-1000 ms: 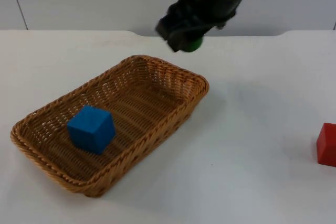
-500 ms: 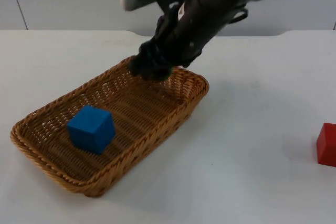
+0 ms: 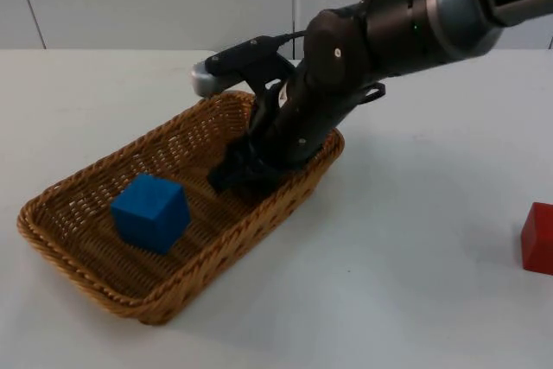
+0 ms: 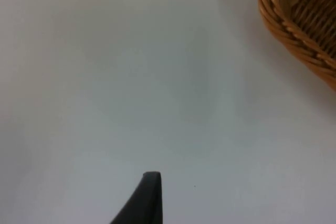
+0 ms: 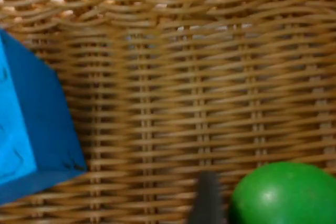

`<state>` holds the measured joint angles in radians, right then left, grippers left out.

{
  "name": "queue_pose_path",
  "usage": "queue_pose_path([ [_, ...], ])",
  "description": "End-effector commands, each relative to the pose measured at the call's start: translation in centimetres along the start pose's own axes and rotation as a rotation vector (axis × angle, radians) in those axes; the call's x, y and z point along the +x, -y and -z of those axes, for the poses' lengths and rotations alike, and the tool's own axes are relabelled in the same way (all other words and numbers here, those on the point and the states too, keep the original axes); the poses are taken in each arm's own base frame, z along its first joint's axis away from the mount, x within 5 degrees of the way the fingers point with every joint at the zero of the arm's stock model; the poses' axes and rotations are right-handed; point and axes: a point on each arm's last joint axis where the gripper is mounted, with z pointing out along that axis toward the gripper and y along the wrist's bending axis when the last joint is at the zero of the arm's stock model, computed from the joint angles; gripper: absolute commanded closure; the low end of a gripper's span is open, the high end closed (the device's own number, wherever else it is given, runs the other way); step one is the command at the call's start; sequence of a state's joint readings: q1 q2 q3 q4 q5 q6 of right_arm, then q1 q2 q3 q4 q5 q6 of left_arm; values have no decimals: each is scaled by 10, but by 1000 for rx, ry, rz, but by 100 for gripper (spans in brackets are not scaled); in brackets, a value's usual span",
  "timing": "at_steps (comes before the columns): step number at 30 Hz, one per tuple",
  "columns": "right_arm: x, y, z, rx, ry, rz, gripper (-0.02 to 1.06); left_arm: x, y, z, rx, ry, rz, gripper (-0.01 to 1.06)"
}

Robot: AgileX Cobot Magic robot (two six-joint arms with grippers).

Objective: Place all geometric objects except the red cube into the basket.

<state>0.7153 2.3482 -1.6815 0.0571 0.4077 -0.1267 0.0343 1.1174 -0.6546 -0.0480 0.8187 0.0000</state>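
Basket (image 3: 95,276) on the white table (image 3: 415,283) receives our right gripper (image 3: 238,177), reaching inside and letting go of a green ball (image 5: 286,195) beside the blue cube (image 3: 150,212), while the red cube (image 3: 537,238) sits well apart and our left gripper (image 4: 144,203) waits over bare table, its grip impossible to tell.

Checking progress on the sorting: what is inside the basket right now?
Inside the basket: a blue cube and the right gripper letting go of a green ball. The arm covers the floor beneath it.
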Motion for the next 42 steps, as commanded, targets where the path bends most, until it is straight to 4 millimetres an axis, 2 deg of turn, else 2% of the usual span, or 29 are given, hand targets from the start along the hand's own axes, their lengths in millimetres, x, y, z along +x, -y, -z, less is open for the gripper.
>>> queue_pose_path([
  [1,-7,-3,7,-3,32,-6,27,1,0,2,8,13,11,0],
  [3,-10,-3,11,-3,39,-5,25,1,0,2,10,13,13,0],
  [5,-19,-3,26,-1,69,-5,23,1,0,2,10,13,13,0],
  [7,-33,-3,53,0,110,-3,23,1,0,2,10,11,13,0],
  [8,-33,-3,53,0,110,-3,23,1,0,2,10,11,13,0],
  [9,-39,-2,67,1,131,-2,23,1,0,2,10,11,13,0],
  [12,-60,-3,130,2,200,2,23,1,1,2,13,4,16,0],
  [13,-60,-3,130,2,200,2,23,1,1,2,13,4,16,0],
  [16,-70,-3,190,2,251,8,23,2,1,4,13,14,15,0],
  [18,-72,-4,222,6,272,15,23,2,1,9,14,37,15,0],
  [19,-72,-4,222,6,272,15,23,2,1,9,14,37,15,0],
  [21,-70,-5,248,3,266,17,23,4,1,15,15,69,7,0],
  [24,-63,-6,277,-1,245,22,23,7,1,27,15,129,2,0],
  [25,-63,-6,277,-1,245,22,23,7,1,27,15,129,2,0],
  [28,-50,-9,302,-19,271,7,23,13,2,45,16,216,-17,0],
  [32,-13,-12,331,-19,339,-3,23,30,2,78,20,384,-24,0],
  [33,-13,-12,331,-19,339,-3,23,30,2,78,20,384,-24,0],
  [36,27,-16,350,-23,384,-17,23,49,4,101,46,502,-18,0],
  [37,27,-16,350,-23,384,-17,23,49,4,101,46,502,-18,0],
  [40,64,-18,362,-21,395,-18,23,74,5,123,59,632,-23,0],
  [42,87,-20,375,-20,423,-17,23,85,5,130,53,669,-40,0],
])
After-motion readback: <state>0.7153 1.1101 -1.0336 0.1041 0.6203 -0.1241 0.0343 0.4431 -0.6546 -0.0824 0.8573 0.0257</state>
